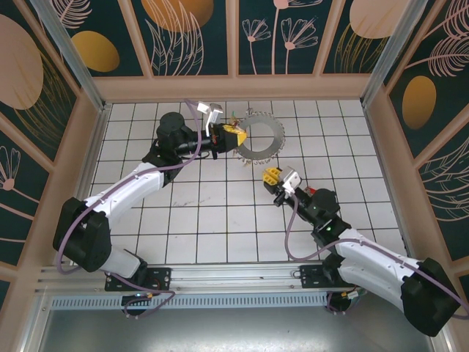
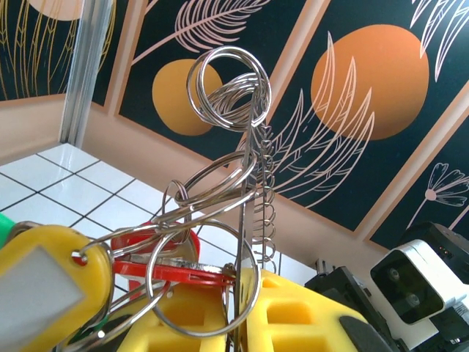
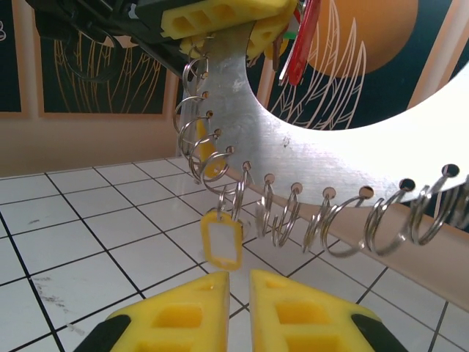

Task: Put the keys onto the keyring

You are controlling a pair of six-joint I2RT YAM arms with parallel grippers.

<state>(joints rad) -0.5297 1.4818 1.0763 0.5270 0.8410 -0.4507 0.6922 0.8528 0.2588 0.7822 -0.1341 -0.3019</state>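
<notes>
Left end effector (image 1: 236,136) clamps the flat, silvery, loop-fringed keyring (image 1: 275,124).

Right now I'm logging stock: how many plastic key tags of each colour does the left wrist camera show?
Yellow tag: 1
Red tag: 2
Green tag: 1, just an edge in frame
Total: 4
</notes>
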